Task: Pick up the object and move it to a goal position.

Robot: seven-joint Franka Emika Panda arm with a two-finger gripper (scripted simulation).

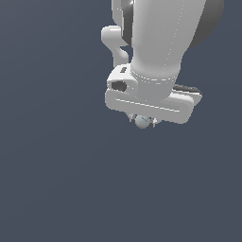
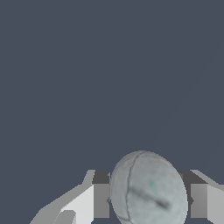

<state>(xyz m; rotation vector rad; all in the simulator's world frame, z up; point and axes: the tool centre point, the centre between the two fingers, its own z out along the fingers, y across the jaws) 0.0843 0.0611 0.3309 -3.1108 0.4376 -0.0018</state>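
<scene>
One ball point(image 2: 148, 190) in one hand point(image 2: 148, 201).

Ball point(image 2: 148, 190) between gripper point(image 2: 146, 199) fingers, apparently touching both; arm point(image 1: 156, 42) above.

The arm point(image 1: 156, 42) is showing smooth white casing with a dark grey joint; the white tool point(image 1: 142, 119) is carrying dark-tipped fingers point(image 2: 101, 194)

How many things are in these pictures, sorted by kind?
Balls: 1, the pale grey-green ball, sitting between the fingers of the hand
Robot arms: 1, the white arm
Total: 2
</scene>
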